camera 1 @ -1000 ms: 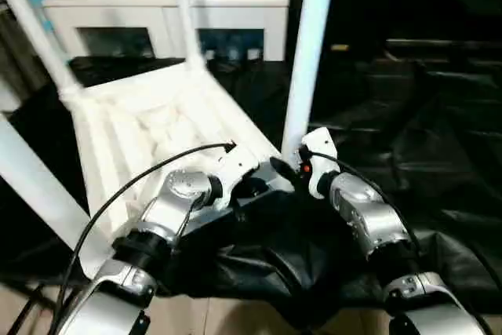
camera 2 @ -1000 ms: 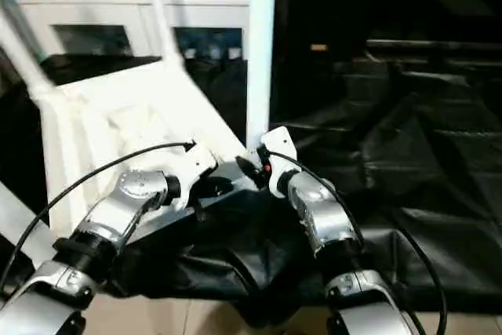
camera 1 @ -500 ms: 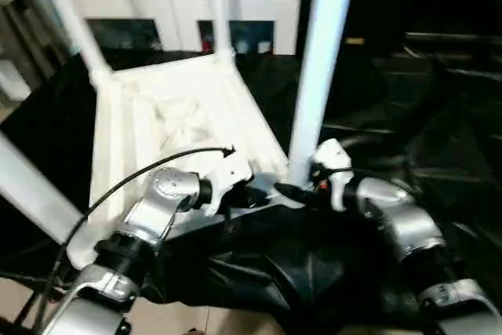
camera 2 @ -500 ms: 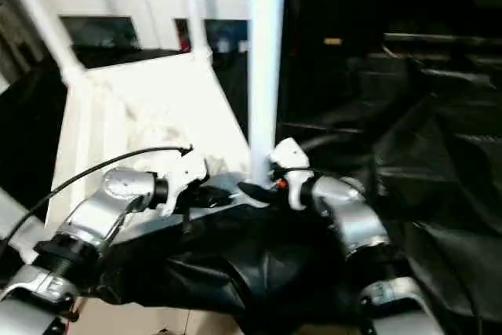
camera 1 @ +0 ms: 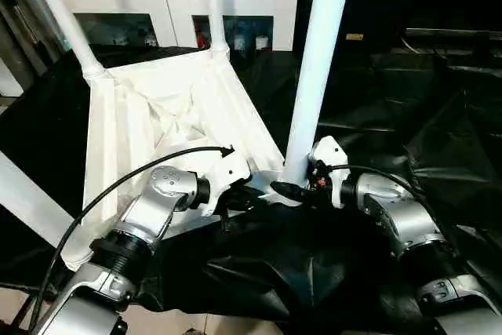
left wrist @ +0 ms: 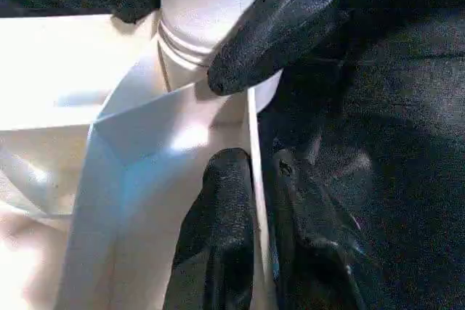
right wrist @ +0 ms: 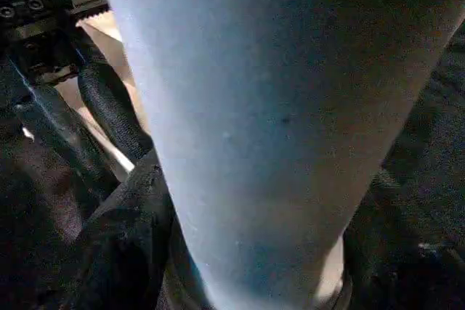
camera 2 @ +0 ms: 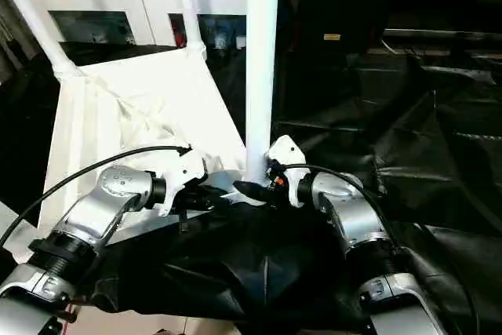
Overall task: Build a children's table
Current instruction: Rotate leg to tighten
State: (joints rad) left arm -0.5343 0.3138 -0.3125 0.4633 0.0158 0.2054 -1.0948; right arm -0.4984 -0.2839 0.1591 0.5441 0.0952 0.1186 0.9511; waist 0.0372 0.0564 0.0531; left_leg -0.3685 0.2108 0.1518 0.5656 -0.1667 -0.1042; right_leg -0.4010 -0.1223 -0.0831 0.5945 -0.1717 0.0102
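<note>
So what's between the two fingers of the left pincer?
The thin side wall of the tabletop: the left pincer nips it, seen in the left wrist view.

No text, label, brand or number can be read anywhere; a small yellowish tag [camera 1: 355, 37] on the dark background is too small to read.

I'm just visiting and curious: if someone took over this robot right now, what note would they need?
Left gripper: pinching the tabletop rim beside the near corner.
Right gripper: closed round the near leg at its base.
Tabletop lies underside up, tilted, on a black sheet.
Done: near leg and the other legs appear socketed.
Left: probably check the near leg is seated, let go, turn the table upright.
</note>
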